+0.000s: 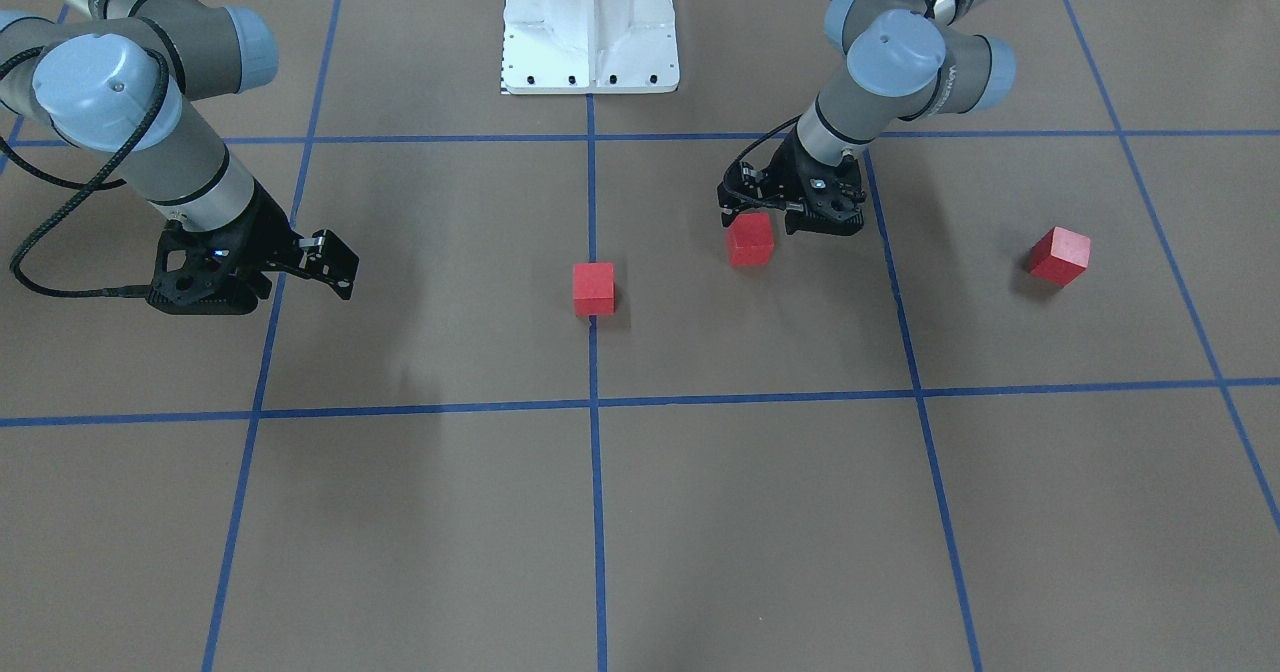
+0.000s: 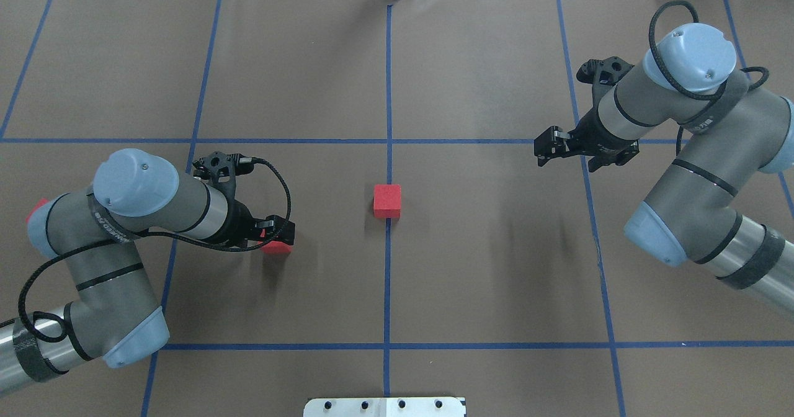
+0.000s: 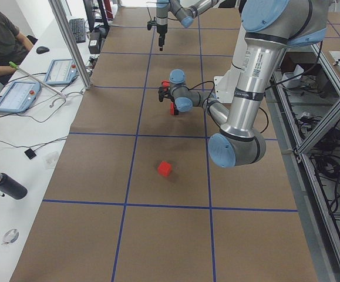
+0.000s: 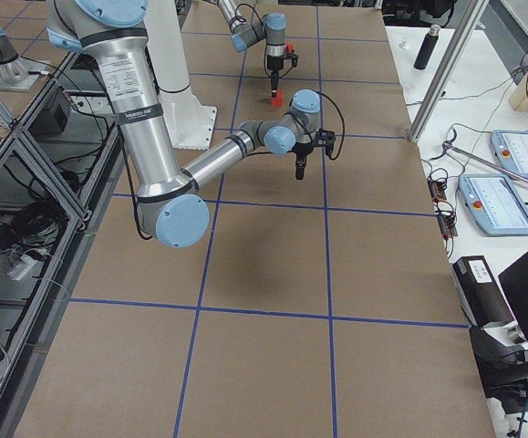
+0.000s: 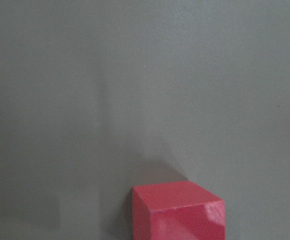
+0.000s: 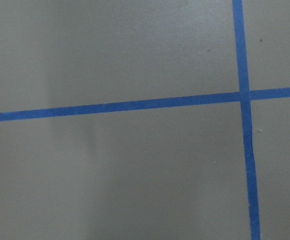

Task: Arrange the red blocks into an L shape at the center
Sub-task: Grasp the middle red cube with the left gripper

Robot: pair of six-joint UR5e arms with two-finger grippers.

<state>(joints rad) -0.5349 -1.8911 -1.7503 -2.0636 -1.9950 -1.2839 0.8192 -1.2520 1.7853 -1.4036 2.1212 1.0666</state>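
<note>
Red and matte, the small centre cube (image 1: 593, 287) sits square on the blue tape line (image 1: 597, 472) in the middle of the brown paper-covered worktop (image 1: 760, 532), about midway between its robot-side edge and its far edge. An identical small red block, the second cube (image 1: 751, 242), lies a short way toward the robot's left edge and slightly nearer the robot-side edge. It sits under the left jaws, which are open beneath the left arm (image 1: 900, 72). The coming move therefore likely runs sideways from there toward the centre cube; being cubes, neither has a long axis to align, only faces. The third, the stray cube (image 1: 1060, 256), rests askew well out toward the left edge, nearest the left arm too. The right arm (image 1: 150, 132) holds the right jaws over bare worktop toward the right edge; whether they are apart I cannot tell.
</note>
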